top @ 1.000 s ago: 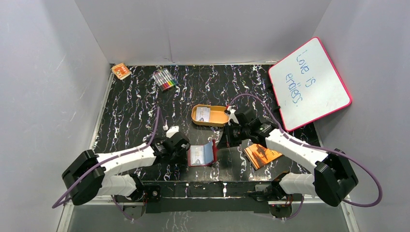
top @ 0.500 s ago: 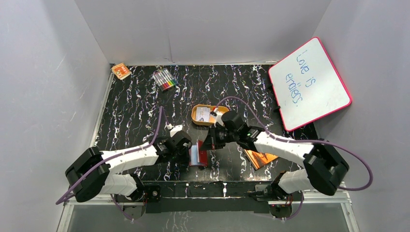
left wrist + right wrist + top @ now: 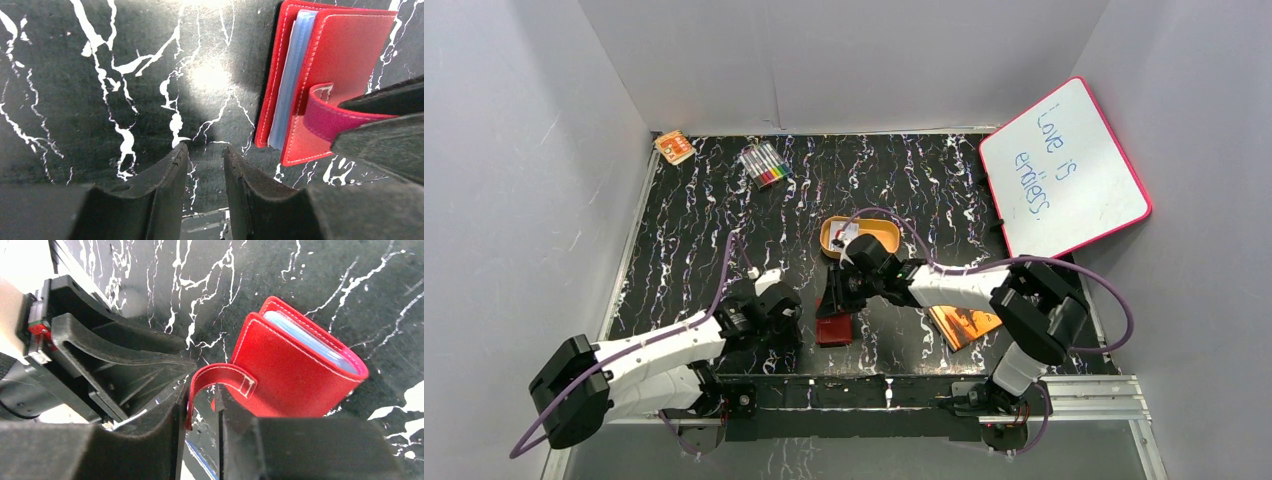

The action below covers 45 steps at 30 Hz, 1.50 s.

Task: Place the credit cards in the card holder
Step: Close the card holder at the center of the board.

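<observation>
Seemingly the right tool (image 3: pixel 202 415) has its fingers open around the card holder (image 3: pixel 295 375) tab — move gently; left tool (image 3: pixel 202 170), at nine o'clock, narrow, empty.

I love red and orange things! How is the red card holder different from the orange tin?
The card holder is red, rectangular and folded nearly shut; the tin is orange, oval and open on top. The right end effector has the card holder's tab between its open fingers; nothing grips the tin. Both sit on the black marbled table.
</observation>
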{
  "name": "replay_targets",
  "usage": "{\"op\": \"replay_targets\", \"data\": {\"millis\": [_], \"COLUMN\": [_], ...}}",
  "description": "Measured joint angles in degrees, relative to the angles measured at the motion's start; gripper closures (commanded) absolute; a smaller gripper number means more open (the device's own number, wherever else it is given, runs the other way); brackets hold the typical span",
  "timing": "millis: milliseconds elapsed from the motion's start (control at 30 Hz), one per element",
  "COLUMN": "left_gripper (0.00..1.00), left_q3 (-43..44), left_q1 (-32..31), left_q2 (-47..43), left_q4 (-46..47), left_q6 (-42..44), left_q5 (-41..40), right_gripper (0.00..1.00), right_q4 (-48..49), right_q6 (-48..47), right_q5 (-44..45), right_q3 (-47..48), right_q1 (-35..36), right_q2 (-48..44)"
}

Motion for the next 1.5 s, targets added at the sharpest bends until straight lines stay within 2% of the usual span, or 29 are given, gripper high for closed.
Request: {"op": "replay_targets", "data": {"millis": [133,167,200,333,500,600,667,733,833,1033,1267,1500], "left_gripper": [0.61,0.58,0.56,0.51,0.47,0.46,0.45,0.44,0.41,0.37,0.35,0.36], "left_q3": [0.0,0.0,0.2,1.2,4.0,5.5,6.2,6.9,7.7,7.9,8.6,8.6], "left_q1": [0.0,0.0,0.0,0.0,0.0,0.0,0.0,0.0,0.0,0.0,0.0,0.0], "left_q2": [-2.6,-3.4,-4.1,-6.4,-9.1,-10.1,-10.4,-10.8,-11.7,-12.4,-6.4,1.1], "left_q4": [-2.4,-3.2,-4.3,-7.2,-10.0,-11.1,-11.8,-12.7,-13.2,-10.5,-5.1,-0.6], "left_q6": [-0.7,-0.9,-1.1,-1.6,-2.1,-2.5,-2.8,-3.3,-3.8,-3.7,-2.1,0.0], "left_q5": [-0.8,-1.3,-1.7,-3.2,-5.5,-6.9,-7.6,-8.5,-9.4,-9.1,-6.8,-4.9], "right_gripper": [0.36,0.26,0.24,0.20,0.21,0.28,0.41,0.59,0.73,0.77,0.78,0.78], "right_q4": [-2.1,-2.8,-4.0,-9.2,-16.8,-20.4,-21.1,-21.4,-21.2,-17.4,-10.4,-7.5], "right_q6": [-0.5,-0.8,-1.2,-3.1,-6.2,-7.6,-8.2,-8.6,-8.5,-8.2,-6.5,-5.0], "right_q5": [-0.2,-0.3,-0.2,0.5,4.0,7.2,9.2,10.5,11.1,7.5,3.3,2.8], "right_q3": [2.4,3.0,3.9,6.1,6.9,6.6,5.6,3.5,0.3,-1.0,-1.0,-1.5], "right_q1": [0.7,0.9,0.9,1.0,1.0,0.9,0.7,0.2,-0.4,-0.5,0.2,1.0], "right_q2": [1.3,1.3,1.1,-1.0,-9.3,-15.6,-19.1,-21.8,-21.6,-11.8,-2.5,-1.1]}}
